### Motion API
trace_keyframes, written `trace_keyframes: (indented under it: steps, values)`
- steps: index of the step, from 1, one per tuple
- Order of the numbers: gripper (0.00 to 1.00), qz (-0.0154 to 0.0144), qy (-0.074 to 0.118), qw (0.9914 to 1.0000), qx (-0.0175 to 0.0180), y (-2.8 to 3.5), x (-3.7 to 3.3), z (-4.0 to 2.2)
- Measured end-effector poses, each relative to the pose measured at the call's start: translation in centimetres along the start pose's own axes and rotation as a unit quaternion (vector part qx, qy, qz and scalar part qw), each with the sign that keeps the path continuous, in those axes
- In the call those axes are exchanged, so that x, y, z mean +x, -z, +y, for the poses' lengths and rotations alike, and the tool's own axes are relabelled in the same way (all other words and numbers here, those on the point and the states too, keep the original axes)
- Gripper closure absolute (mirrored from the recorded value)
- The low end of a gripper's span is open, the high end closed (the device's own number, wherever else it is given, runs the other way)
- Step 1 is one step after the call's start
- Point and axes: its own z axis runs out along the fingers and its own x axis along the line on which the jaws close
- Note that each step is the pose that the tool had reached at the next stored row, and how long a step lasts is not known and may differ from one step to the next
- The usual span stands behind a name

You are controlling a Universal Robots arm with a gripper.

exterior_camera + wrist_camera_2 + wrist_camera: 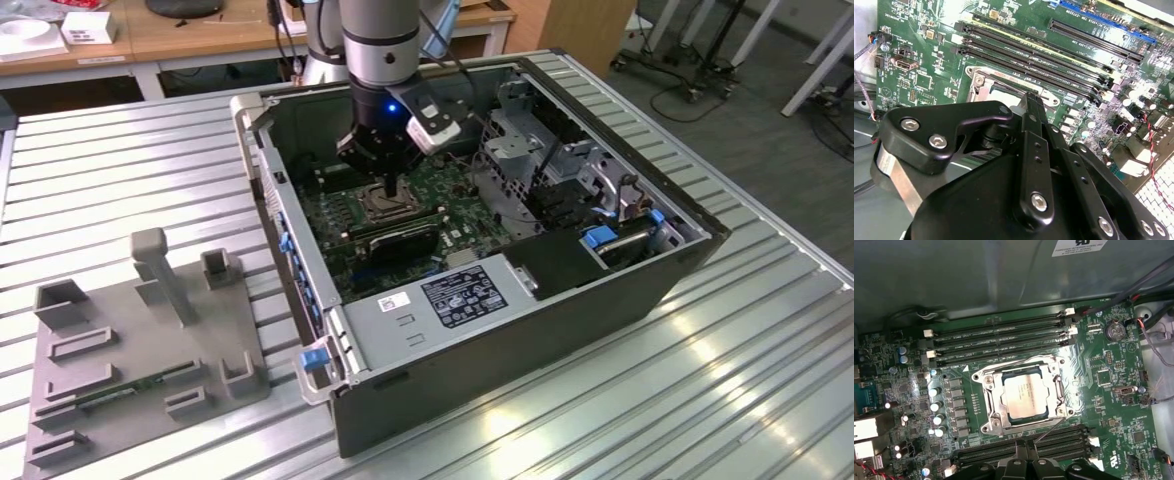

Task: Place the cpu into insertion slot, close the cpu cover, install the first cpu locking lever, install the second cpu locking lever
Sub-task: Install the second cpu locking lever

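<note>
Here the gripper (1026,460) sits close to the camera in the first wrist view, cut off at the edge, its two fingers pressed together with nothing between them. Just past it lies the cpu (1025,395), flat inside the insertion slot (990,410), with the cpu cover (1060,390) down around it — the thin levers are hard to make out. In the exterior view the arm hides only a small part of the slot inside the open computer case (534,330). The case rests on a ribbed metal table (120,170) beside a grey holder tray (120,370); wooden desks (200,40) stand far behind.
</note>
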Motion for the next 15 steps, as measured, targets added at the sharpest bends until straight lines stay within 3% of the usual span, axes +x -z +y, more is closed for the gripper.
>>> trace_keyframes:
  steps: [5, 10, 15]
  values:
    - [0.89, -0.0002, 0.000, 1.00000, 0.0008, -0.17, 0.11, -0.12]
    - [0.89, -0.0014, 0.001, 0.99997, 0.0073, -0.72, 0.72, -0.24]
    - [0.89, -0.0021, 0.001, 0.99994, 0.0108, -1.54, 1.23, -0.33]
